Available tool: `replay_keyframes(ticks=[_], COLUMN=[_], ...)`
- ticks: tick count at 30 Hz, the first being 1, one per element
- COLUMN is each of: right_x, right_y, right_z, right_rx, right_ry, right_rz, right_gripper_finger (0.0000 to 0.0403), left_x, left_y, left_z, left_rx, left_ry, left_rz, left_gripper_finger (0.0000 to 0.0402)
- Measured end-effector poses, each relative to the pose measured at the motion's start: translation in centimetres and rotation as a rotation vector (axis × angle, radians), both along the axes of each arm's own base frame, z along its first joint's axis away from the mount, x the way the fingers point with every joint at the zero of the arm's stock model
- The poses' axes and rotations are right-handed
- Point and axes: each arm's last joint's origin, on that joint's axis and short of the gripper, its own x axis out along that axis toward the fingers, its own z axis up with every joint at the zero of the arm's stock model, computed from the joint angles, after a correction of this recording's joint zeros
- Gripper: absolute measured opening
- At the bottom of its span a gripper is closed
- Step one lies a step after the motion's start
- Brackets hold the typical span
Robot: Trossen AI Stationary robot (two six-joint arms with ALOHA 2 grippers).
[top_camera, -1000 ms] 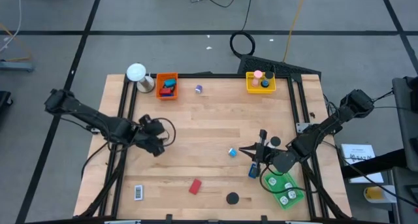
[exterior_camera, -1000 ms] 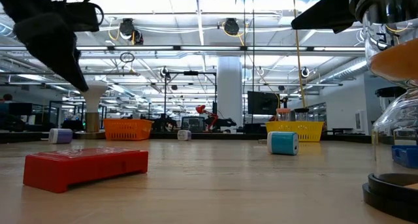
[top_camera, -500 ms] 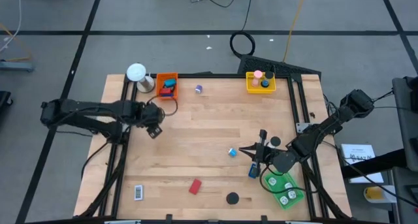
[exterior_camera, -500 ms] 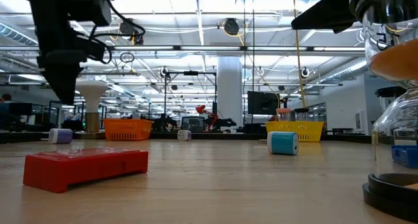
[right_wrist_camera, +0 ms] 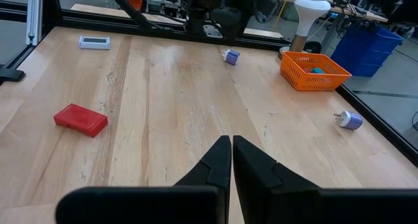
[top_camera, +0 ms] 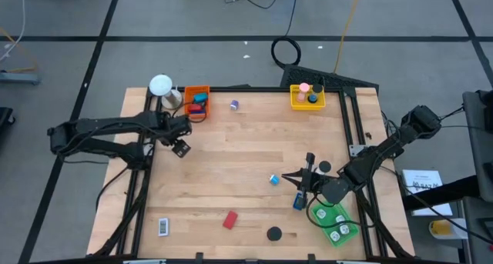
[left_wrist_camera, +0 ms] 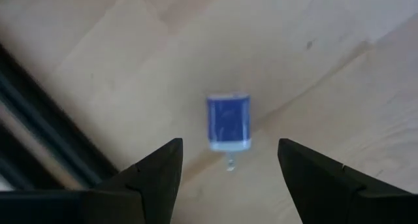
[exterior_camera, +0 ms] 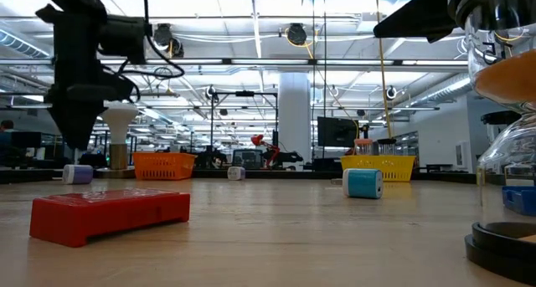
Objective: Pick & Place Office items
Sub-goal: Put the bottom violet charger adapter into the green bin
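High view, left gripper (top_camera: 180, 146): swung from mid-table toward the table's far-left corner, jaws spread, empty.
Blue piece (left_wrist_camera: 228, 123): lies directly beneath it; pickup looks next.
Right gripper (top_camera: 295, 177): pressed together, waiting near right edge.

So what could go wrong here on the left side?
The open left gripper hangs over a small blue piece.
1. If the piece is a roll, one finger touching first could push it away.
2. The dark frame rail is close, so a finger might catch it on the way down.
3. The orange tray and white ball-topped object stand near the arm, and a swing could knock them.
The right gripper waits shut.
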Motion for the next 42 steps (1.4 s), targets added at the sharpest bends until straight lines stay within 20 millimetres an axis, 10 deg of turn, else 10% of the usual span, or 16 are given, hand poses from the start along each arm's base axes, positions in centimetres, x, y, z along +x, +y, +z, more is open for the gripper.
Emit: replay_keyframes(ticks=[25,34,42], right_x=[0.0,0.0,0.0], right_y=[0.0,0.0,0.0], right_z=[0.0,0.0,0.0], right_rx=[0.0,0.0,0.0], right_ry=[0.0,0.0,0.0], right_rz=[0.0,0.0,0.0], right_gripper_finger=[0.0009,0.001,0.0009], left_x=[0.9,1.6,4.0], left_y=[0.8,0.4,0.4], left_z=[-4.7,-4.8,-4.2], left_rx=[-0.055,-0.046,0.012], left_ry=[0.076,0.027,-0.213], left_rz=[0.131,0.064,-0.045], left_gripper_finger=[0.0252,0.0135,0.0132])
